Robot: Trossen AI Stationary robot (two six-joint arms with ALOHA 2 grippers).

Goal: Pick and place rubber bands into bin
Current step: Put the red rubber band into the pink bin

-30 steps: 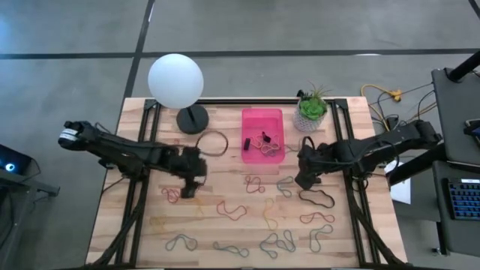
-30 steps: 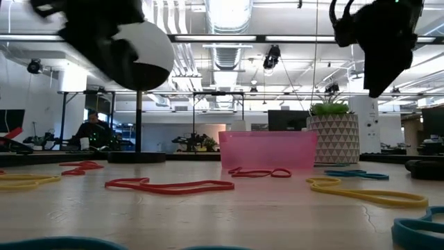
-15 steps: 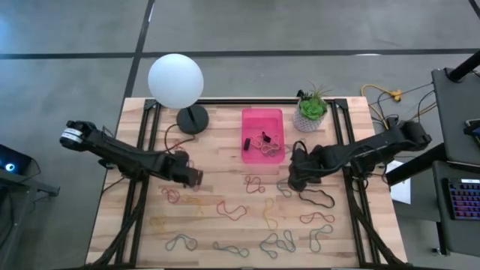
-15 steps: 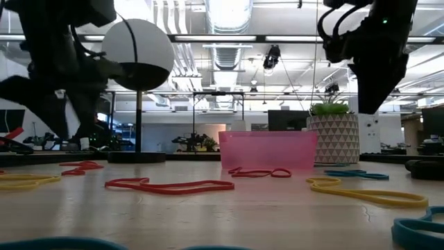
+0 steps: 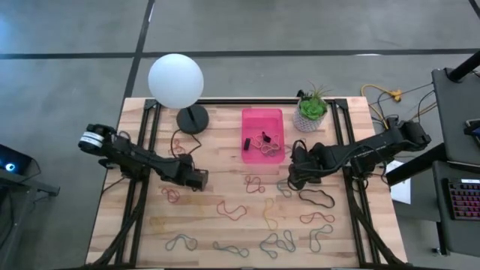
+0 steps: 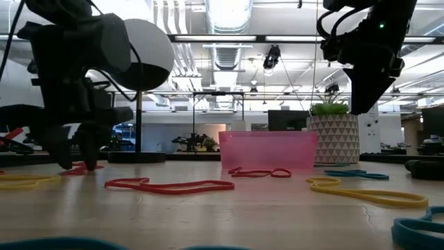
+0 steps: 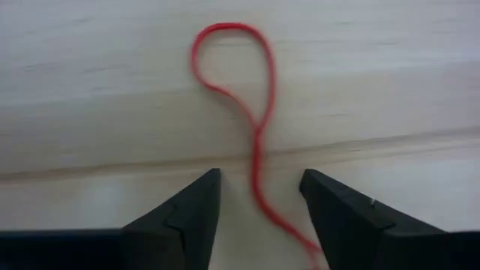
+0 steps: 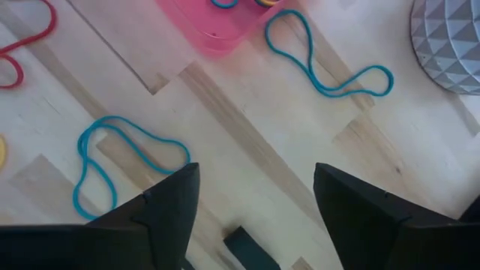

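— Any labels or writing readable?
— None; one pink bin [image 5: 262, 133] at table's far middle, several rubber bands [image 5: 268, 142] inside, about a dozen loose.
— Grippers?
— Left gripper [image 7: 259, 196] apart astride red band [image 7: 238, 97]; right gripper [image 8: 255, 199] apart above wood

**Left arm low over the surface**

The left gripper [image 5: 199, 180] reaches in from the left, fingers [image 7: 187, 214] parted, tips down at the surface. The right gripper [image 5: 295, 178] hangs raised, its fingers [image 8: 169, 202] spread wide.
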